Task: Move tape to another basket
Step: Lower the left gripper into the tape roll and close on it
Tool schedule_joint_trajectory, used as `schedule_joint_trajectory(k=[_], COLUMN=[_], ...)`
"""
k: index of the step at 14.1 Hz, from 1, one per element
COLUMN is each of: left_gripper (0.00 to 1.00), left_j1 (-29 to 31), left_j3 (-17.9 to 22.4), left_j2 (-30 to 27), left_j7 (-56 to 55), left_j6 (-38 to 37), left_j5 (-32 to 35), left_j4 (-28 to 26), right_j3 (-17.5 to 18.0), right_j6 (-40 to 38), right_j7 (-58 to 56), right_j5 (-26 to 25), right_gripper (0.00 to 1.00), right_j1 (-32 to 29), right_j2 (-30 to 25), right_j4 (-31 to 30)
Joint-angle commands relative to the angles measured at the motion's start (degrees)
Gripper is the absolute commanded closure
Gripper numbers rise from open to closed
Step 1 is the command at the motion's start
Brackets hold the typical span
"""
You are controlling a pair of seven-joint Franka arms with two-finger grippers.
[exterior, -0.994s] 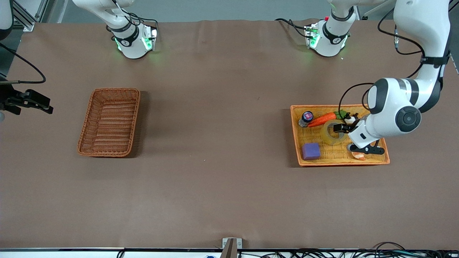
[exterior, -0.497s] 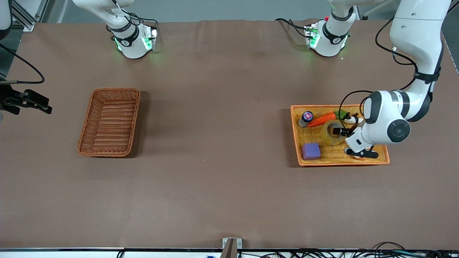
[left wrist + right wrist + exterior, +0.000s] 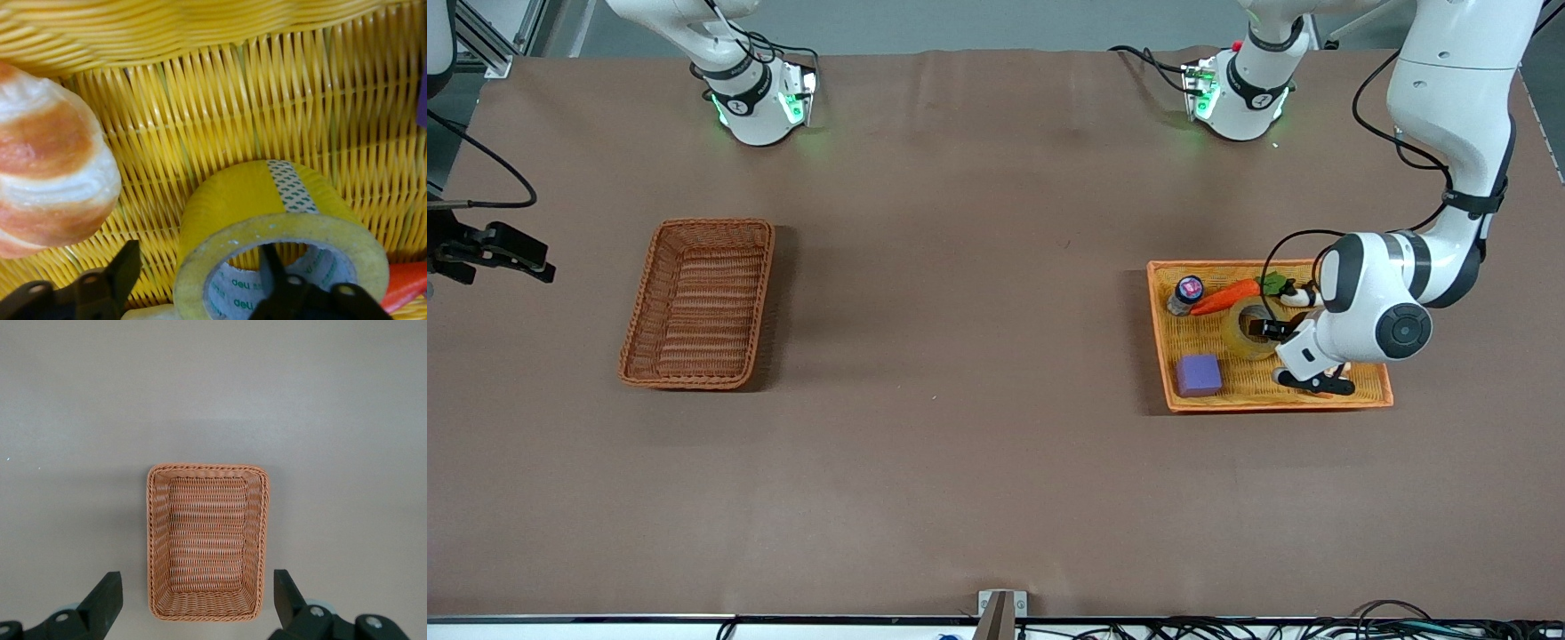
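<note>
The tape (image 3: 1238,327), a yellowish roll, lies in the flat orange-yellow tray (image 3: 1163,356) at the left arm's end of the table. My left gripper (image 3: 1266,330) is low in the tray and open. In the left wrist view the left gripper (image 3: 200,275) straddles the wall of the tape (image 3: 267,200), one finger inside the hole and one outside with a gap. The reddish-brown basket (image 3: 698,302) stands empty toward the right arm's end. My right gripper (image 3: 520,258) waits, open, high over the basket (image 3: 208,543), and also shows in its own wrist view (image 3: 197,600).
The tray also holds a carrot (image 3: 1224,296), a small bottle (image 3: 1187,293), a purple block (image 3: 1198,374) and a bread roll (image 3: 47,180) beside the tape. Brown tabletop stretches between tray and basket.
My left arm has come down and its gripper has sunk into the tray, onto the tape's rim. The tape, the basket and the right arm have not moved.
</note>
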Motion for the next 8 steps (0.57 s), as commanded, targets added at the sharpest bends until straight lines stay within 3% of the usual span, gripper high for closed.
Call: schedule_joint_trajectory(k=[1,2,4,8], left_gripper=[0.70,0.84,0.98,0.99], left_j1=[0.27,0.27,0.19,-0.43], left_j3=[0.01,0.01,-0.08,-0.34], left_j2=[-1.00,-1.18,-1.88,-6.88], left_j7=[0.88,0.88,0.79,-0.26], left_j6=[0.21,0.21,-0.31,-4.69], left_j5=[0.87,0.96,0.96,0.87], left_j4=[-0.03,0.05,0.32,2.15], right_j3=[0.10,0.10,0.10,0.10], right_j6=[0.30,0.30,0.30,0.30], right_j7=[0.09,0.09,0.09,0.09], right_j5=[1.22,1.22,1.30,1.30], right_gripper=[0.00,0.00,0.00,0.00], right_j1=[-0.37,-0.37,-0.37,-0.37], right_j2=[-1.98,-1.98,-1.98,-1.98], right_j4=[-2.10,-2.10,-2.10,-2.19])
